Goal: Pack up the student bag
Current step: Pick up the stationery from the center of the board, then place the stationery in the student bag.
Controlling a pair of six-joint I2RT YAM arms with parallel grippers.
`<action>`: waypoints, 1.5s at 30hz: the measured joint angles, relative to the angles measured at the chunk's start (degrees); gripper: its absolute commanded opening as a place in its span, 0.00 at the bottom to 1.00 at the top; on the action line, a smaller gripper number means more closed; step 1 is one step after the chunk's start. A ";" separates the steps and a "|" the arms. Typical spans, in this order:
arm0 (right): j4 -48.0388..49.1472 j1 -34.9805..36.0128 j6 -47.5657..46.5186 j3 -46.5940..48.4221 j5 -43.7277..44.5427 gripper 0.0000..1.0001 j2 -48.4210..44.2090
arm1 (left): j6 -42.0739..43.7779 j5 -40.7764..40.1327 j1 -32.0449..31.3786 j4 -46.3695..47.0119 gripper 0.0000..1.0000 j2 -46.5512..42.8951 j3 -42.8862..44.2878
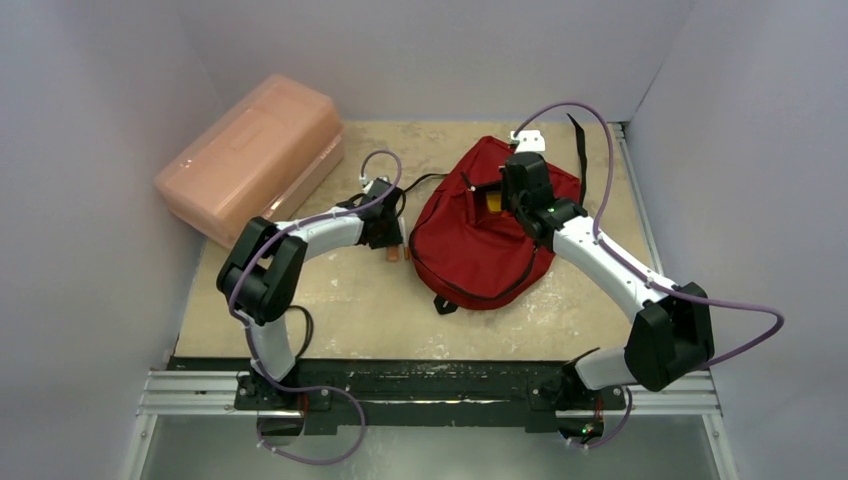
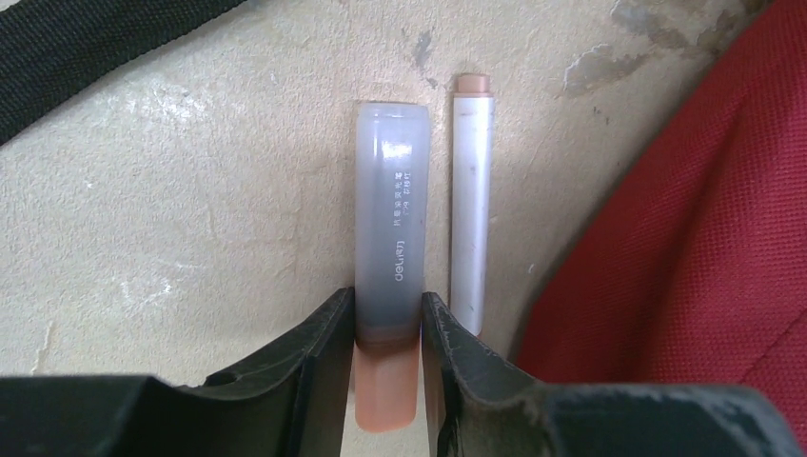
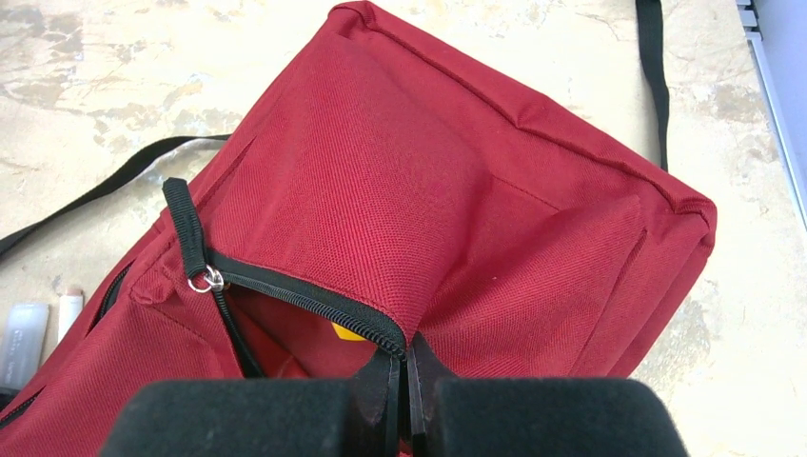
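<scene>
**Clerk:** Item one, left pincer [image 2: 388,309]?
**Keeper:** Clenched on a grey-capped marker [image 2: 390,219]; one finger pressed against each side of the cap; orange barrel showed between the fingers; the marker lay flat on the tabletop [image 2: 171,209], near its middle.
**Clerk:** Adjacent?
**Keeper:** A slim white pen [image 2: 471,200], parallel to the marker, just beside it, not touching; next beyond it, the student bag [image 2: 685,238]; on the marker's other side, a black strap [image 2: 86,48] ran across the tabletop.
**Clerk:** Item two, right pincer [image 3: 404,367]?
**Keeper:** Pinched tight on the bag's zipped edge, at the lip of its mouth; the zip stood partly undone; a pull ring [image 3: 206,279] hung at the other end of the gap; something yellow [image 3: 347,331] lay inside, kind not determinable.
**Clerk:** Bag's place?
**Keeper:** Dark red; it lay right of the tabletop's middle, reaching toward the far edge.
**Clerk:** Remainder?
**Keeper:** A pink translucent box [image 1: 255,155] at the far left corner, well apart from the bag.
</scene>
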 measured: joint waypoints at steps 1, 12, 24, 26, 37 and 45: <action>0.02 0.00 -0.02 0.00 -0.07 0.00 0.00 | 0.07 -0.09 0.00 -0.04 0.29 0.00 -0.02; 0.04 -0.02 -0.07 0.00 -1.25 0.00 0.00 | 1.49 1.25 0.00 -0.20 0.00 -8.28 -6.78; 0.46 -0.02 -0.04 -0.02 -3.19 0.00 0.00 | -17.51 26.14 -3.48 32.76 0.00 -27.23 -17.44; 0.46 -0.02 -0.04 -0.02 -3.32 0.00 0.00 | -22.49 28.57 -7.39 40.35 0.00 -20.55 -17.66; 0.42 -0.02 -0.11 -0.24 -3.82 0.00 -1.57 | -39.60 30.23 -16.15 54.69 0.00 6.01 -4.83; 0.37 -0.04 -0.09 -0.39 -4.44 0.00 -2.89 | -40.00 20.52 -15.91 48.74 0.00 5.99 0.24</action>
